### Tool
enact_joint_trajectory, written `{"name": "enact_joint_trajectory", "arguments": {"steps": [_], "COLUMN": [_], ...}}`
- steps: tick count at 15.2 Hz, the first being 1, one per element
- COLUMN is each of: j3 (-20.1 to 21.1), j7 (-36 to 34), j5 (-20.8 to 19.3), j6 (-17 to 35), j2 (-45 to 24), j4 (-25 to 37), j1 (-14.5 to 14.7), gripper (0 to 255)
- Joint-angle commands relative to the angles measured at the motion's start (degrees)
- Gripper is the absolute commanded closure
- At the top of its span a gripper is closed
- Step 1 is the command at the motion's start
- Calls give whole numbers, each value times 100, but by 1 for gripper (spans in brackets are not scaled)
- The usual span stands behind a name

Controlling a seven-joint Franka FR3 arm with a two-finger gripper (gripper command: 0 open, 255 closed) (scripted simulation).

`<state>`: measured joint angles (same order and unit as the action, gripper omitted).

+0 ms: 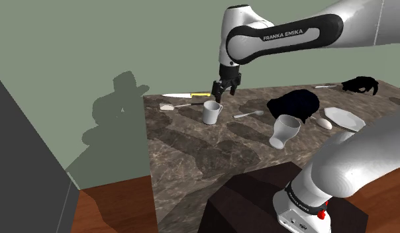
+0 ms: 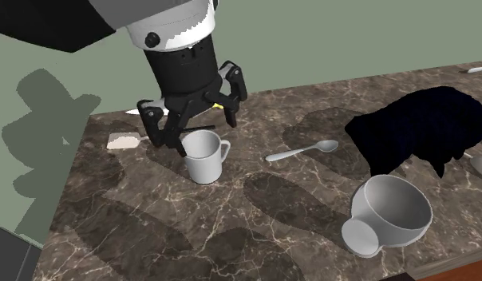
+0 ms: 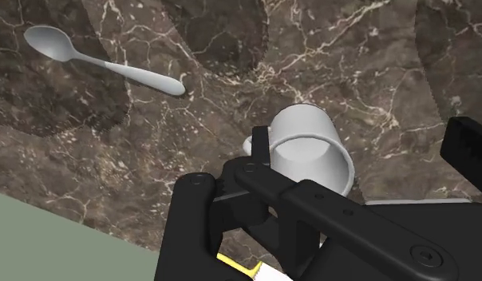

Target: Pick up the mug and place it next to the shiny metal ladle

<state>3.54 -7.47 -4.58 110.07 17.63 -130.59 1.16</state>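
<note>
Black jaws spread open just above rim of upright white mug (image 2: 204, 157), on dark marbled surface (image 2: 152, 231), grey spoon (image 2: 303, 151) lying near handle side

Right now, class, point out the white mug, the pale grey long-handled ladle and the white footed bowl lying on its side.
White mug (image 2: 201, 168): second exterior view, on its outer wall.
Pale grey long-handled ladle (image 3: 49, 42): wrist view, on its scoop.
White footed bowl (image 2: 395, 209): second exterior view, on its inner wall.
</note>
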Motion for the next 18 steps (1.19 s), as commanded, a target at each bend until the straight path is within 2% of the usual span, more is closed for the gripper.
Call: {"name": "enact_joint_trajectory", "arguments": {"steps": [1,8,15,18], "j3": [10,58,40,39], "j7": [14,58,26,23], "j5": [-2,-24,-75,-80], "j6": [321,1036,1562,1605], "j2": [-444,-1821,-2055,-2077], "j4": [128,794,502,480], "j1": [10,55,38,37], "gripper": [0,0,0,0]}}
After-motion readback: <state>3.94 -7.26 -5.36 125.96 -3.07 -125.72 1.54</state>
